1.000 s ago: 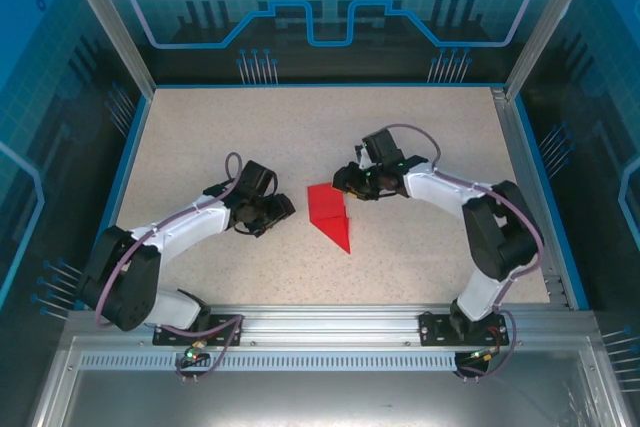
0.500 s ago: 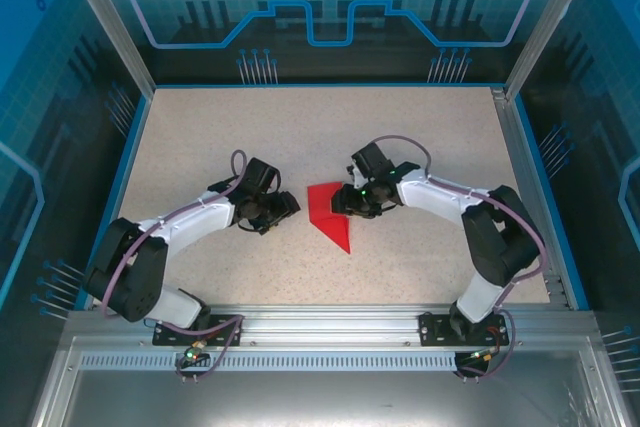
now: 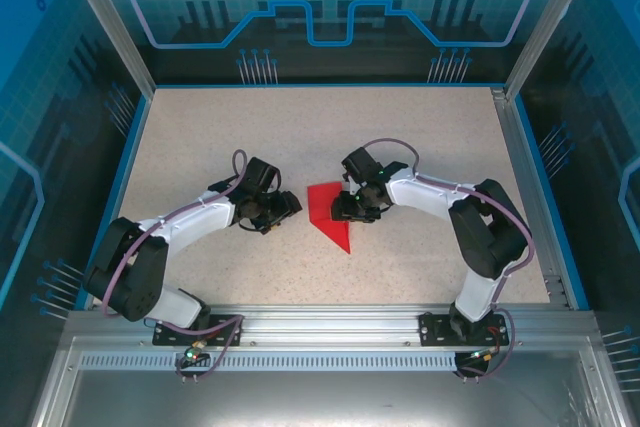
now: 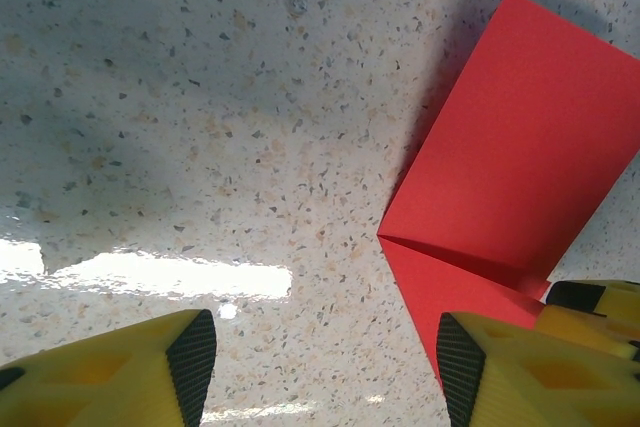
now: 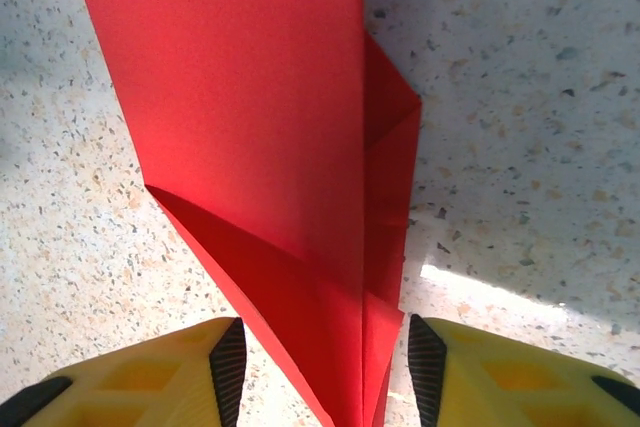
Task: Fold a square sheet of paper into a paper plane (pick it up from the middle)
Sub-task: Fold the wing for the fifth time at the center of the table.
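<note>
The red sheet of paper (image 3: 322, 205), folded into a flat pointed shape with a centre crease, lies on the speckled table (image 3: 250, 137), its tip toward the near side. My right gripper (image 3: 347, 212) stands low over its right part. In the right wrist view the paper (image 5: 260, 97) runs between the open jaws of the right gripper (image 5: 325, 377), with small gaps at both pads. My left gripper (image 3: 290, 205) is just left of the paper and open. In the left wrist view the left gripper (image 4: 327, 367) straddles bare table, its right finger (image 4: 470, 367) over the edge of the paper (image 4: 510, 147).
Blue side walls and aluminium posts (image 3: 110, 37) enclose the table. A metal rail (image 3: 320, 322) with both arm bases runs along the near edge. One yellow finger (image 4: 600, 299) of the right gripper shows at the lower right of the left wrist view.
My right gripper has moved toward the near side and down onto the paper and its jaws have widened. My left gripper has shifted a little right, toward the paper's left edge.
</note>
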You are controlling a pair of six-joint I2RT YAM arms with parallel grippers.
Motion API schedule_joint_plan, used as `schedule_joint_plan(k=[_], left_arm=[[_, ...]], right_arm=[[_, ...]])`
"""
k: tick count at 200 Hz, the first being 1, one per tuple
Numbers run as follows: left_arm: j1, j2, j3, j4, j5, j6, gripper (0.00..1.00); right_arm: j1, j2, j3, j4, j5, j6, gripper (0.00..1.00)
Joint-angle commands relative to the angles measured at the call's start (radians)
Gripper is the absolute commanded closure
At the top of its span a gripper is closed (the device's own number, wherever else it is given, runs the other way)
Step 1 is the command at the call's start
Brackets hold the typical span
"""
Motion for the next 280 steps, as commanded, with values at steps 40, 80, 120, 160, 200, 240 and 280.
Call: schedule_joint_plan(k=[40, 80, 120, 160, 200, 240, 280], left_arm=[[0.007, 0.007, 0.012, -0.012, 0.018, 0.018, 0.36], [0.008, 0.014, 0.017, -0.014, 0.023, 0.016, 0.36], [0.008, 0.033, 0.041, -0.015, 0.047, 0.025, 0.36], [0.012, 0.063, 0.065, -0.001, 0.096, 0.029, 0.35], [0.035, 0.107, 0.069, 0.052, 0.186, 0.015, 0.36], [0.050, 0.120, 0.071, 0.068, 0.217, 0.009, 0.35], [0.050, 0.120, 0.063, 0.071, 0.216, 0.003, 0.35]], right_arm=[[0.008, 0.094, 0.042, 0.008, -0.038, -0.012, 0.49], [0.003, 0.101, 0.043, 0.026, -0.055, -0.015, 0.59], [-0.017, 0.062, 0.005, 0.072, -0.097, -0.010, 0.70], [-0.067, 0.015, -0.051, 0.135, -0.173, -0.002, 0.74], [-0.108, -0.013, -0.103, 0.212, -0.264, 0.007, 0.77], [-0.115, -0.005, -0.099, 0.172, -0.208, 0.000, 0.63], [-0.105, 0.032, -0.076, 0.177, -0.229, -0.011, 0.40]])
